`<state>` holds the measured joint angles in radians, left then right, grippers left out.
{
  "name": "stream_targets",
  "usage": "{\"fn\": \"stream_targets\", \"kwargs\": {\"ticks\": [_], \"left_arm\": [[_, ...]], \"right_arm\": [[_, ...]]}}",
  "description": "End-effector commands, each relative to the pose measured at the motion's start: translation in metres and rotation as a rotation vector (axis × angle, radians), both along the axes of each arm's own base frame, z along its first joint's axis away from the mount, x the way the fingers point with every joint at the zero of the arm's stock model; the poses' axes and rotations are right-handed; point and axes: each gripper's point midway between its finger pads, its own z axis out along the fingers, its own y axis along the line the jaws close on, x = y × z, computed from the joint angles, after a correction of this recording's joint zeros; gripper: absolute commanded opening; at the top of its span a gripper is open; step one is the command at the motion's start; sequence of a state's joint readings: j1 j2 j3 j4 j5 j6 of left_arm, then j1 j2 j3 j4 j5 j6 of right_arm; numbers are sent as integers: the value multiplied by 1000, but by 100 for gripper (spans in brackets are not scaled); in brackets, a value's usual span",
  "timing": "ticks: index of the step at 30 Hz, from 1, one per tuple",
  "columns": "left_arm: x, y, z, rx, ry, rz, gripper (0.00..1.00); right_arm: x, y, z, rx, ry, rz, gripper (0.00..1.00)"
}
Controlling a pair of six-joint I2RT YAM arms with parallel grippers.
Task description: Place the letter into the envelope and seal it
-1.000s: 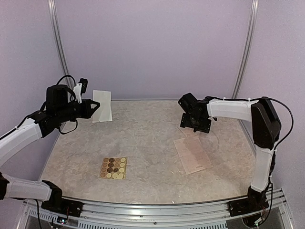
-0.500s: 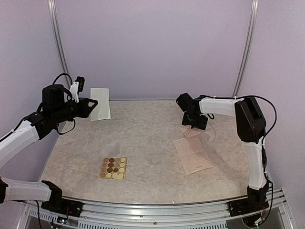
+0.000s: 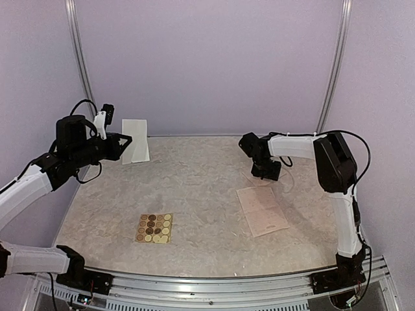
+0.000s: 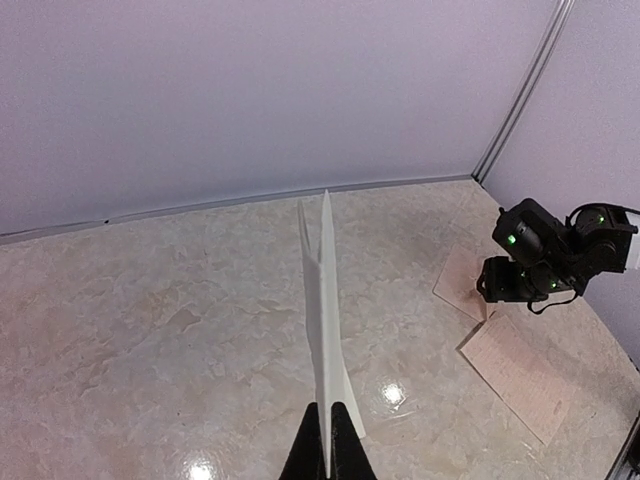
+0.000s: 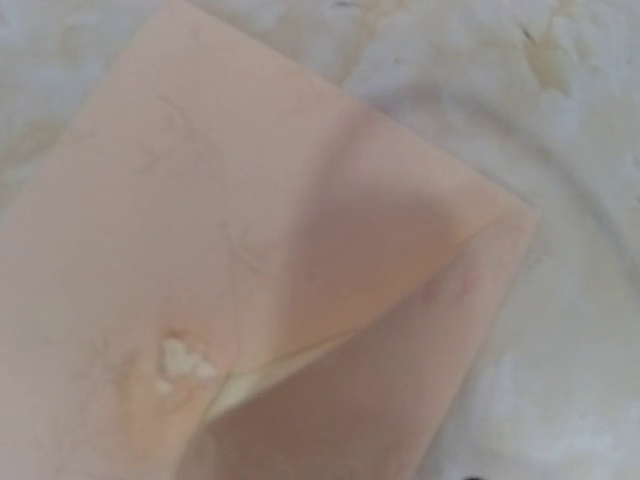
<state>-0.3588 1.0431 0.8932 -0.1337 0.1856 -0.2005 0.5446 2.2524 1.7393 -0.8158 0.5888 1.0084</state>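
Right end effector (image 3: 265, 173) hangs over the envelope (image 5: 250, 220).

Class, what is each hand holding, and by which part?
Left hand: white sheet, pinched at one edge, standing upright. Right hand: low over the envelope; a hold cannot be told.

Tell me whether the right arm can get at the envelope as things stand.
Probably yes. The right gripper hangs right above the envelope, which lies flat on the table with nothing on it. The letter is held up in the left gripper, not covering it.
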Motion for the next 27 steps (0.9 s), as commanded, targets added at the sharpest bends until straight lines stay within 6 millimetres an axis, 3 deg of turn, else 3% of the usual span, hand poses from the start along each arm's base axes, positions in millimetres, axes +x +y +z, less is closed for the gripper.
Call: {"fn": "stream_targets", "kwargs": {"ticks": [1,5,12,17,27], "left_arm": [[-2,5,7,3,-40,12,0],[-2,5,7,3,-40,12,0],[-1,7,6,11,-42,20,0],[0,12,6,27,-50,46,0],[1,21,12,28,-74,97,0]], "right_arm": [[-3,-12,-4,-34,15,-43,51],[-4,-13,-2,-24,10,-58,33],[-2,-11,22,8,-39,-58,0],[-3,-16,54,8,-104,-51,0],[-14,-15,156,60,-310,153,0]]}}
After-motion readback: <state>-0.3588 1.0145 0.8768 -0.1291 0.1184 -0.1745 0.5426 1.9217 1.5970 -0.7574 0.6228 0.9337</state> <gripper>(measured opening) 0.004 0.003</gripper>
